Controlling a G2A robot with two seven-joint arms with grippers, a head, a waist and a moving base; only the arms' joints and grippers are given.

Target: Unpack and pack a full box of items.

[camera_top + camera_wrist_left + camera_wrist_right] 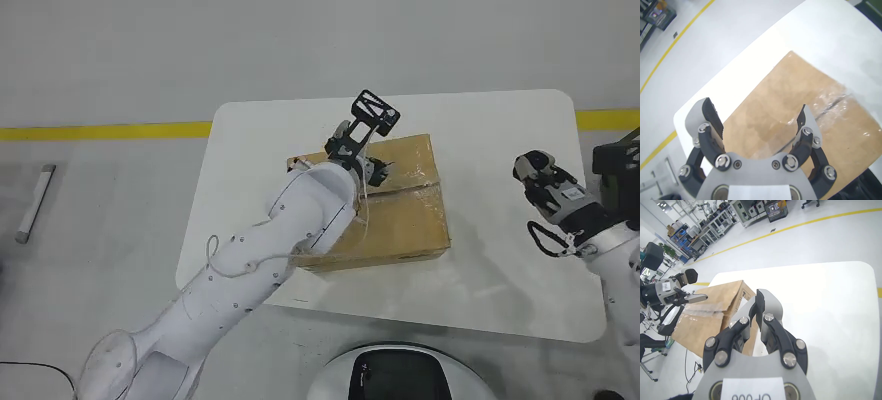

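Box (405,222) flaps down, taped — contents hidden.

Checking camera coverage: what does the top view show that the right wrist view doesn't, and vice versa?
Top view: the whole outline of the white table and a grey bar on the floor. Right wrist view: the printed side face of the cardboard box and workbenches behind. Both: the left gripper open above the taped seam, the right gripper shut, apart from the box.
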